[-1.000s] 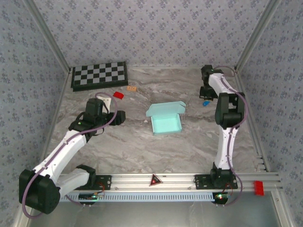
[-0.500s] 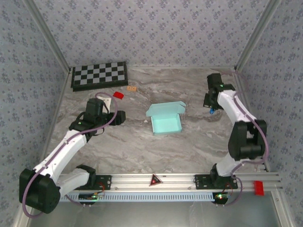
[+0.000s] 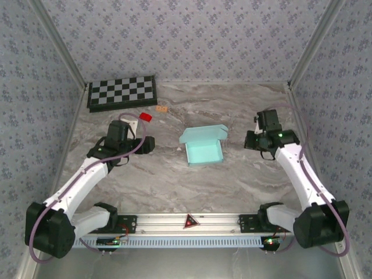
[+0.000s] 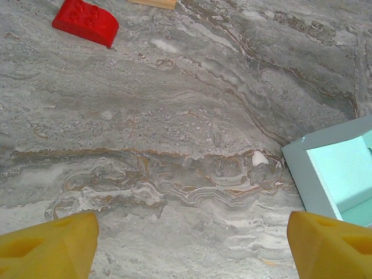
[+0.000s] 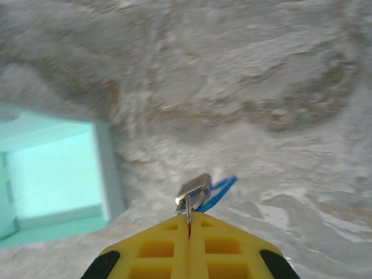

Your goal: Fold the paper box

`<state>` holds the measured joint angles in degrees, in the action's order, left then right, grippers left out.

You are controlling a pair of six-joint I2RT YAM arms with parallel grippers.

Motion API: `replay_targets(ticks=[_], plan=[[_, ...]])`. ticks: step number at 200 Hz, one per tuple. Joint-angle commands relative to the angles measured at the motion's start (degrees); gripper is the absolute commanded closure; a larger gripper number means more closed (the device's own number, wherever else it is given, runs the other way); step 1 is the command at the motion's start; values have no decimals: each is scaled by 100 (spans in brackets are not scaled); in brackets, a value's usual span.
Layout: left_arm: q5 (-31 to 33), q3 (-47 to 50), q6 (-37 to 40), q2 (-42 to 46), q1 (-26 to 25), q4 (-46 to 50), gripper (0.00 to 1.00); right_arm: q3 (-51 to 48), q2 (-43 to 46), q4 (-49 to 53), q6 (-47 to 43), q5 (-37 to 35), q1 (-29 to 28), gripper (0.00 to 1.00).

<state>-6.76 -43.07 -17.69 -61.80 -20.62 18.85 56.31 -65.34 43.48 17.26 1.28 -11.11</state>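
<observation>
Over marbled tabletop (image 3: 174, 174), papered walls (image 3: 186, 40) around, left claw (image 4: 190, 232) gapes empty; right claw (image 5: 190, 224) pinches perhaps a clip (image 5: 193, 189).

Marbled tabletop (image 3: 232, 180), papered walls (image 3: 186, 40) (small florals)

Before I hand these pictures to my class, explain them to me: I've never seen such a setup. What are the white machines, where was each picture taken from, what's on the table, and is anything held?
The white machines are two robot arms bolted at the table's near edge, each ending in a two-finger gripper. The wide picture comes from a fixed camera above and behind them; the other two come from cameras on the wrists, looking past yellow fingers. On the grey marbled table lie an open-topped pale cyan card box, a black-and-white checkerboard, a small red block and a tiny tan piece. The left gripper is open and empty. The right gripper is shut on a small silver clip with a blue strip.
</observation>
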Motion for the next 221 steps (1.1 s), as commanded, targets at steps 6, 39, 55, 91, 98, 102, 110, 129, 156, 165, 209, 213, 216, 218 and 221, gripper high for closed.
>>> replay_targets(ticks=[6, 39, 55, 91, 98, 102, 110, 129, 156, 165, 209, 213, 216, 218, 221], plan=[[30, -175, -46, -38, 36, -180, 16, -244, 84, -400, -137, 569, -498, 100], [15, -175, -59, -84, 32, -214, 16, -422, 16, -1044, 100, 244, -1327, 100], [-7, -197, -65, -132, 32, -213, 16, -434, -110, -1374, 218, 244, -1625, 100], [-24, -255, -75, -211, 32, -197, 16, -338, -641, -1803, 343, 370, -1978, 100], [-19, -255, -85, -226, 31, -211, 16, -314, -756, -1879, 368, 390, -2030, 100], [-31, -250, -90, -227, 30, -215, 16, -306, -805, -1930, 382, 398, -2052, 100], [-39, -255, -90, -227, 32, -221, 16, -305, -937, -2055, 407, 413, -2123, 100], [-54, -255, -99, -234, 32, -224, 16, -311, -1185, -2318, 485, 428, -2235, 100], [-71, -258, -86, -262, 32, -205, 16, -397, -1456, -2701, 660, 428, -2457, 100], [-75, -260, -79, -269, 32, -198, 16, -450, -1511, -2854, 697, 418, -2529, 100], [-119, -255, -70, -288, 31, -198, 16, -800, -1707, -3479, 921, 282, -2739, 100], [-115, -255, -68, -293, 32, -198, 16, -828, -1725, -3518, 934, 273, -2749, 100], [-119, -260, -75, -293, 32, -204, 16, -844, -1738, -3528, 944, 261, -2747, 100], [-113, -260, -81, -296, 34, -202, 16, -853, -1748, -3537, 957, 253, -2751, 100], [-120, -260, -70, -304, 32, -200, 16, -867, -1767, -3552, 957, 248, -2759, 100]])
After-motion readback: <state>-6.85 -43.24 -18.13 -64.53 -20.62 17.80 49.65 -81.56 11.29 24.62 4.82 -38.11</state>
